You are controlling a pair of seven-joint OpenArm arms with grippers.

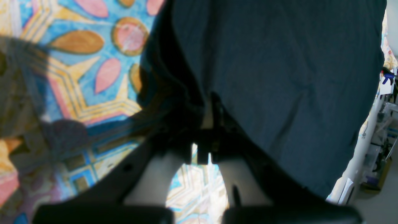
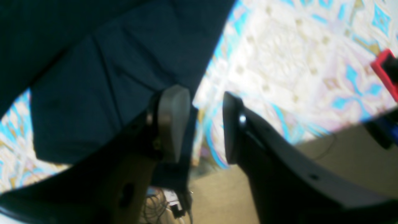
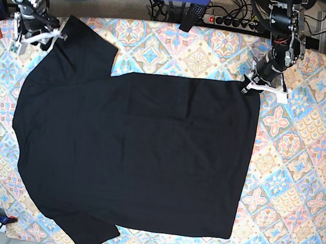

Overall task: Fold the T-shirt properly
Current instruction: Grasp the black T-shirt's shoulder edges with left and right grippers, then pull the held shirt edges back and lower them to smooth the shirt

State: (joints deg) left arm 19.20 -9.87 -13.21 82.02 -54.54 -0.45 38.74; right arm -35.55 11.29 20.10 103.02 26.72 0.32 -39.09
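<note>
One T-shirt lies flat on one patterned tablecloth between two arms.

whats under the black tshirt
The T-shirt lies spread on a patterned tablecloth, which shows all around it. Whatever lies beneath the fabric itself is covered and cannot be seen.

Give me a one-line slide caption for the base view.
Black T-shirt spread flat on the patterned tablecloth, left gripper pinching its far hem corner, right gripper open at the far sleeve.
</note>
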